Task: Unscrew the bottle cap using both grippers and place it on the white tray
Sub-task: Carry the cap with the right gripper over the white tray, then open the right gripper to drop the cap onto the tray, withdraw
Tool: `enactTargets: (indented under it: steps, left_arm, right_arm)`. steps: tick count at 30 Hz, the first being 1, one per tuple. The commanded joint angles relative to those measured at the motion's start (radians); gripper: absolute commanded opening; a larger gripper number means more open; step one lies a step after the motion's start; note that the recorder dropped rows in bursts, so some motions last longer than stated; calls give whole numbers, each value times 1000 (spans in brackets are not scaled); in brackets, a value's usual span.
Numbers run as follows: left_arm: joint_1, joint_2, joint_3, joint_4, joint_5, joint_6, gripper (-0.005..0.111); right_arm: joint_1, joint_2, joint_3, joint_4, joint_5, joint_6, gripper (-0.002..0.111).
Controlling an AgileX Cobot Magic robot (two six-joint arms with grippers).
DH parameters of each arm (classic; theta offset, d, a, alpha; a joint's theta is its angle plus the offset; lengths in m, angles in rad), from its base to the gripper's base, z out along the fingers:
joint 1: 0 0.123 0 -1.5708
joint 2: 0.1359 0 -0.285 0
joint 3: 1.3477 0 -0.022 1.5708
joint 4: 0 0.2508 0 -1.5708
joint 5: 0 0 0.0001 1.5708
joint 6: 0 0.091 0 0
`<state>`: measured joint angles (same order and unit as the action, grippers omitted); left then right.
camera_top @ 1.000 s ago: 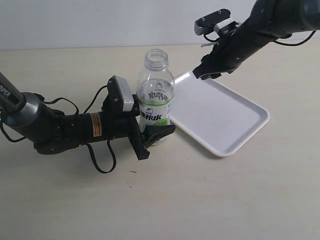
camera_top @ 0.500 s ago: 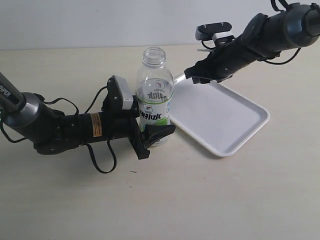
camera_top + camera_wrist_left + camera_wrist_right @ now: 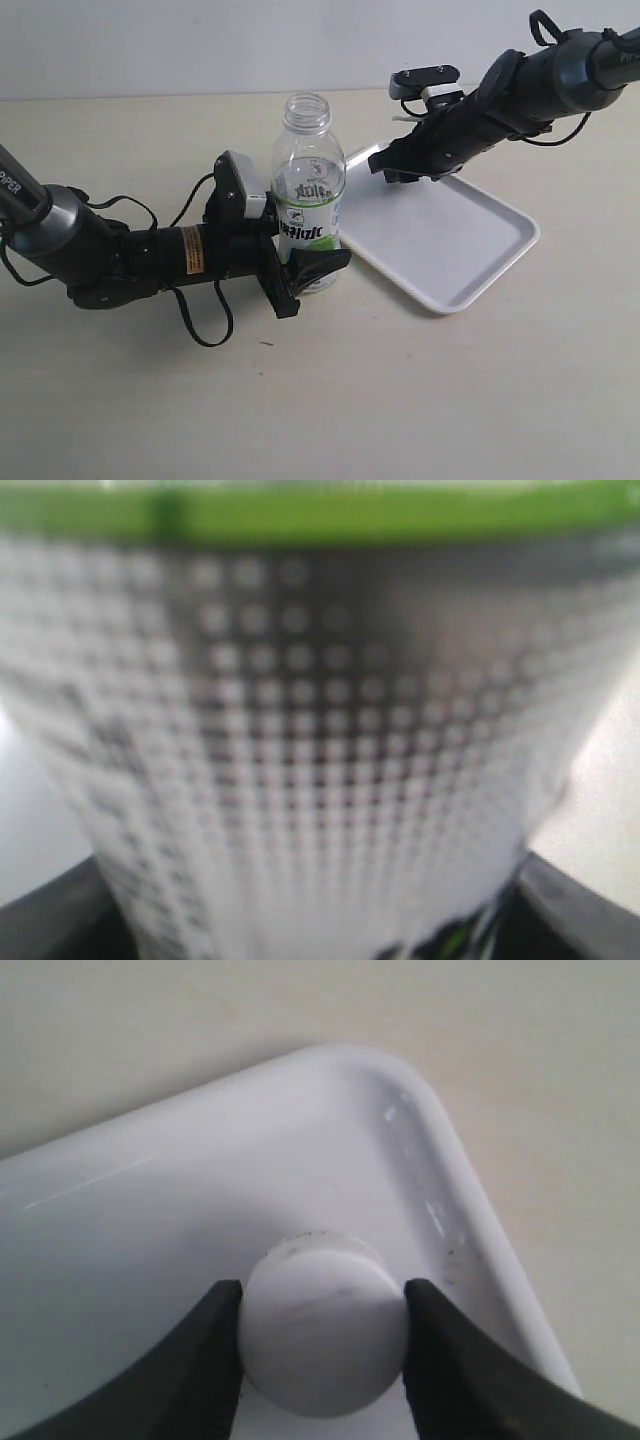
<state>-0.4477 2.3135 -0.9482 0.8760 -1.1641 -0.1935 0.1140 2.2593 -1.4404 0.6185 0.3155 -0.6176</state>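
Note:
The clear bottle (image 3: pixel 311 200) stands upright on the table with its neck uncapped; my left gripper (image 3: pixel 300 272) is shut on its labelled lower body. Its label (image 3: pixel 320 740) fills the left wrist view, blurred. My right gripper (image 3: pixel 388 168) hovers low over the far left corner of the white tray (image 3: pixel 470 245). In the right wrist view the round white bottle cap (image 3: pixel 322 1322) sits between the two black fingers (image 3: pixel 190 1360), which press on both its sides just above the tray's corner (image 3: pixel 420 1110). Whether the cap touches the tray I cannot tell.
The tray lies slantwise to the right of the bottle on the beige tabletop (image 3: pixel 330 400). My left arm (image 3: pixel 110 255) lies along the table at the left with loose cables (image 3: pixel 205 325). A pale wall (image 3: pixel 200 40) runs behind the table.
My right arm has lowered and swung left, bringing the cap down from above the tray's far edge to just over its far left corner. Left gripper and bottle have not moved.

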Motion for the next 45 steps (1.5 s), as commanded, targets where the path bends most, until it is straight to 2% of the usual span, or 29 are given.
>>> enactTargets:
  steps: [1, 4, 8, 14, 16, 19, 30, 36, 40, 44, 45]
  left_arm:
    - [0, -8, 3, 10, 3, -4, 2]
    - [0, -8, 3, 10, 3, -4, 2]
    - [0, -8, 3, 10, 3, -4, 2]
    - [0, -8, 3, 10, 3, -4, 2]
    - [0, -8, 3, 10, 3, -4, 2]
    - [0, -8, 3, 10, 3, -4, 2]
    - [0, -8, 3, 8, 3, -4, 2]
    - [0, -8, 3, 8, 3, -4, 2]
    - [0, -8, 3, 5, 0, -4, 2]
    - [0, -8, 3, 5, 0, -4, 2]
    - [0, -8, 3, 5, 0, -4, 2]
  right_arm:
    - [-4, 1, -4, 3, 3, -8, 0]
    - [-4, 1, -4, 0, 3, -8, 9]
    - [-4, 1, -4, 0, 3, -8, 34]
    - [-4, 1, -4, 0, 1, -10, 77]
    - [-4, -1, -4, 0, -1, -16, 85]
    - [-4, -3, -4, 0, -1, -16, 88]
    - [-4, -36, -26, 0, 45, -43, 88]
    - [-4, -167, -26, -1, 144, -68, 88]
    - [-6, -267, -24, -35, 272, -99, 88]
    - [-6, -369, 16, -14, 292, -129, 88]
    - [-6, -422, 45, 31, 290, -187, 87]
